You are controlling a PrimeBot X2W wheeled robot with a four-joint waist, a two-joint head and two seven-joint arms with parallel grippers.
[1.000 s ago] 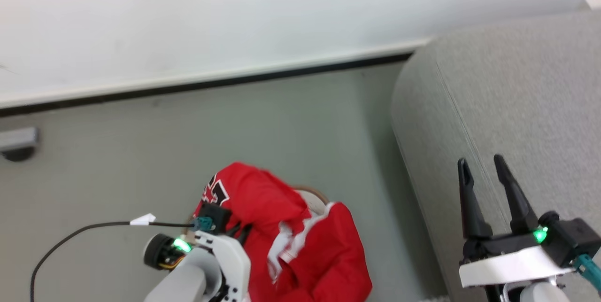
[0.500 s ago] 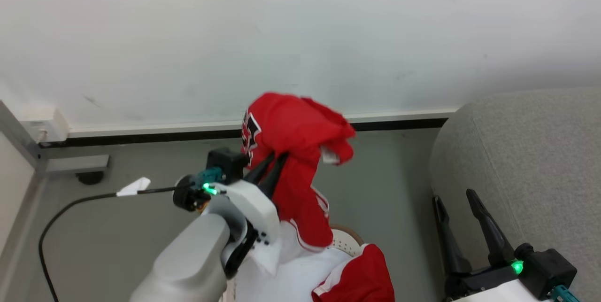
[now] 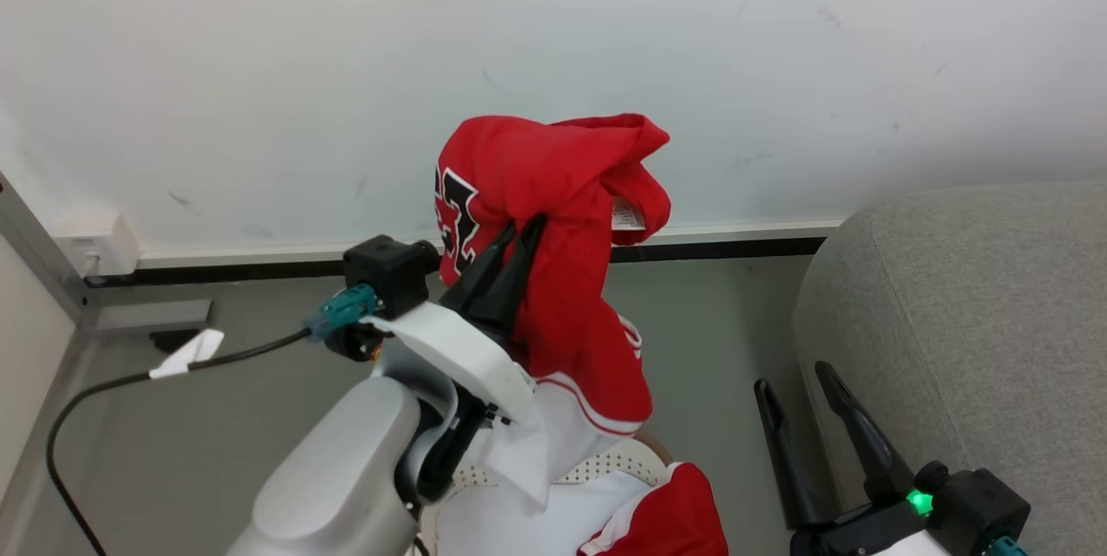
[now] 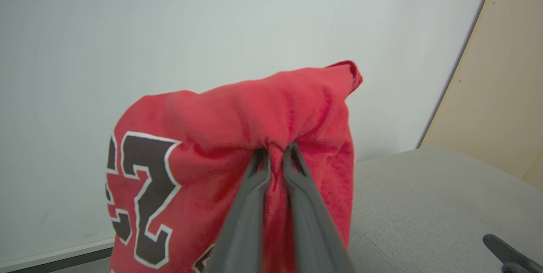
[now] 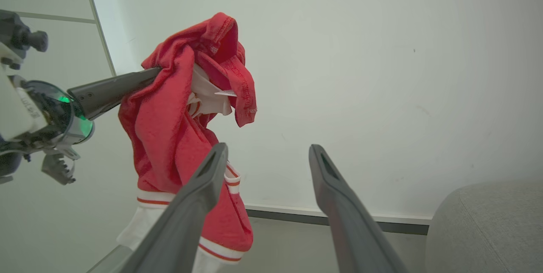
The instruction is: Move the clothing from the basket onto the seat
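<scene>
Wall [image 3: 259,63]: plain white, behind everything, with a dark skirting strip where it meets the floor.
Sofa [image 3: 969,322]: large grey upholstered seat on the robot's right, with nothing lying on the part in view.
Jersey [image 3: 562,193]: red with a black, white-outlined number. It is lifted high in front of the wall and hangs in a bunched fold from the pinch point, well apart from the sofa.
Jersey hem: the white lower edge hangs towards the basket. It may be brushing the rim, but the head view is too crowded there to say.
Basket [image 3: 618,463]: cream and perforated, on the floor below the lifted jersey and left of the sofa.
Other clothes [image 3: 675,513]: red and white fabric lying in the basket.
Left gripper [image 3: 523,227]: jaws nearly closed, pinching a gather of the jersey's red cloth.
Right gripper [image 3: 791,376]: jaws spread wide and holding nothing, low beside the sofa's edge.
Step in hand: the first garment is raised out of the basket, and the carry is not yet done.
Next move: bring the right gripper to the hanging jersey and close it on the cloth, then release with the left.
</scene>
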